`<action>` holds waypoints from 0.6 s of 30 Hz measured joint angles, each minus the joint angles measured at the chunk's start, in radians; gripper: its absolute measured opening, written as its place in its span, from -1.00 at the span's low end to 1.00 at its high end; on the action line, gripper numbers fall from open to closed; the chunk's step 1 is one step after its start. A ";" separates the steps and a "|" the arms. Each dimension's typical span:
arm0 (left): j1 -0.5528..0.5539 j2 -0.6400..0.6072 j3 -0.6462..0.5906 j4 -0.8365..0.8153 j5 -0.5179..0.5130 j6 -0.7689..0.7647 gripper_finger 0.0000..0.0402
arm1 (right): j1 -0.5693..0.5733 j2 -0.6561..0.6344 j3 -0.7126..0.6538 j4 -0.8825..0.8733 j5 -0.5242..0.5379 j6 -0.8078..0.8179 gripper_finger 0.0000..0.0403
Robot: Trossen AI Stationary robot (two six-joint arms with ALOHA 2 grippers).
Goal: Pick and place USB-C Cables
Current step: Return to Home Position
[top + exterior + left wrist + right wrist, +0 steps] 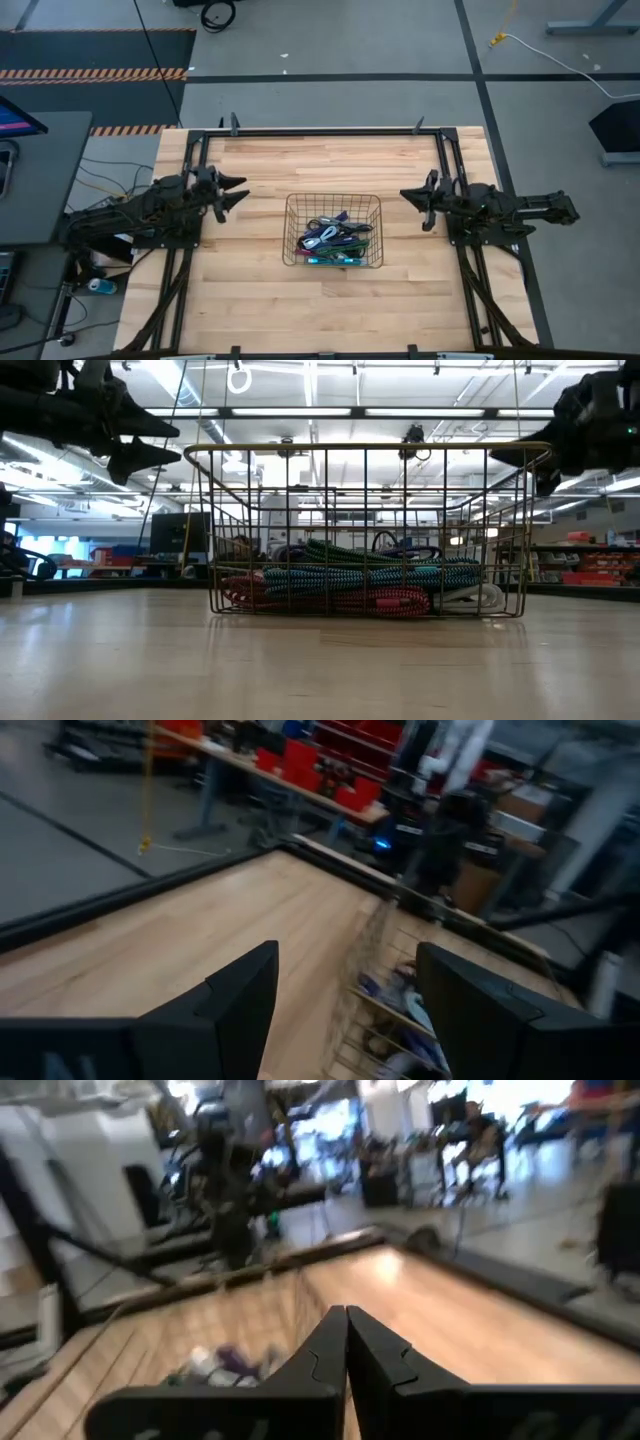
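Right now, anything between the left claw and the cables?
Only the side wall of the gold wire mesh basket: the coloured braided USB-C cables lie piled inside it. Nothing lies on the light wooden tabletop between the open left claw and the basket, whose top is open.

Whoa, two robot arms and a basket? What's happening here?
Nothing is being handled right now. The colourful USB-C cables lie piled in the wire basket at the middle of the table. The left gripper, open, and the right gripper, shut, hang empty above the table on either side of it.

USB-C Cables (335, 240) in wire basket (333, 197), wooden table (300, 310)
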State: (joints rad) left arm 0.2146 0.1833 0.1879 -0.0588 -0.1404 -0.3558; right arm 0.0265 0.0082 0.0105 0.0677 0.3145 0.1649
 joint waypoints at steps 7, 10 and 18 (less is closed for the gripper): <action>-0.040 0.000 0.000 -0.017 0.092 -0.020 0.21 | 0.000 0.000 0.000 -0.024 -0.085 0.045 -0.98; -0.076 0.007 0.000 -0.064 0.093 0.031 0.21 | 0.000 0.000 0.000 -0.025 -0.084 0.045 -0.95; -0.135 0.013 0.000 -0.081 0.038 0.138 0.21 | 0.000 0.000 0.000 -0.025 -0.082 0.070 -0.93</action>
State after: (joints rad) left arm 0.0797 0.1963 0.1879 -0.1400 -0.1027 -0.2181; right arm 0.0265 0.0082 0.0109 0.0429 0.2329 0.2348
